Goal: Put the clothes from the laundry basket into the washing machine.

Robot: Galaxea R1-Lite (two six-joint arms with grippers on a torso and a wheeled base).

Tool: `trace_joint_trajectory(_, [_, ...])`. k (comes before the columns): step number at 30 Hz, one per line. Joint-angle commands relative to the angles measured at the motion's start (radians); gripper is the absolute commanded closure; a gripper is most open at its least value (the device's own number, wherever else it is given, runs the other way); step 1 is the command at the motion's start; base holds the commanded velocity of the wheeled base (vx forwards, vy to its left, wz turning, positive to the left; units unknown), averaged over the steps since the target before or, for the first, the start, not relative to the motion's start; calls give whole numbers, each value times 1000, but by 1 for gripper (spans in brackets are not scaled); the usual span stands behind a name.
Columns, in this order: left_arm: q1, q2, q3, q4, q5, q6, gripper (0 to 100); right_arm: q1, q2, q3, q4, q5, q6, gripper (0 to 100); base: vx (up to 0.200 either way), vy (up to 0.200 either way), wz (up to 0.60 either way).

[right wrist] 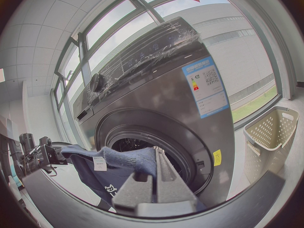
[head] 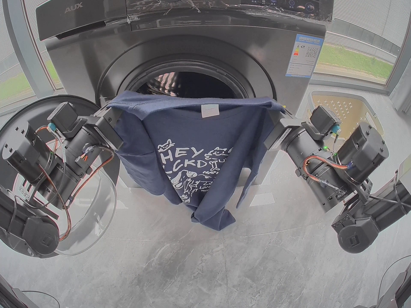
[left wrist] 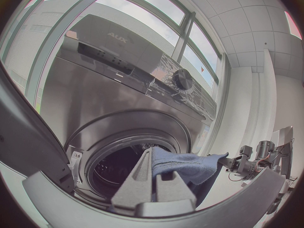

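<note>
Dark blue T-shirt (head: 192,150) held up in front of the washing machine (head: 184,43), outside the drum. Its top edge is pulled taut, long axis running left to right across the lower lip of the round opening (head: 192,84). The body hangs straight down toward the floor (head: 214,262). White printed side faces the robot, with a white neck label at the middle of the top edge. The lower end is bunched into a fold; cannot tell whether it touches the floor.

Left claw (head: 109,113) pinches the shirt's left top corner. In the left wrist view the claw (left wrist: 153,171) is pressed together on blue cloth (left wrist: 186,165), which stretches away to the other arm's claw (left wrist: 228,162).

Right claw (head: 278,117) pinches the right top corner. In the right wrist view that claw (right wrist: 152,170) is clamped on a wad of the cloth (right wrist: 126,157). The far corner sits in the left claw (right wrist: 60,154).

The two claws are about level and well apart, one either side of the opening.

Drum: dark inside, with some perforated metal wall showing above the shirt's edge. Cannot tell what lies in it. The machine door (head: 92,212) is swung open on the robot's left, beneath the left arm.

Laundry basket (head: 347,108) is beige plastic and stands on the floor just right of the machine, behind the right arm. Its perforated inner walls show in the right wrist view (right wrist: 272,133).
</note>
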Motion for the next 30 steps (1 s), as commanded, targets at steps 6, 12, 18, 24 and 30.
trace_joint_trajectory(6, [-23,-2,-47,4,28,0,100,0,-51,-5,6,-8,-10,100,0,0,0])
trace_joint_trajectory(12, [-28,-4,-59,4,31,0,100,-14,-51,-11,5,-13,-14,100,0,0,0])
trace_joint_trajectory(18, [-45,-2,-56,4,33,0,100,-21,-52,-13,6,-13,-16,100,0,0,0])
trace_joint_trajectory(24, [-51,18,-36,5,25,2,100,-18,-37,-10,5,-16,-10,100,0,0,0])
trace_joint_trajectory(30, [-171,70,10,2,-6,28,100,8,41,87,0,-17,3,100,0,0,0])
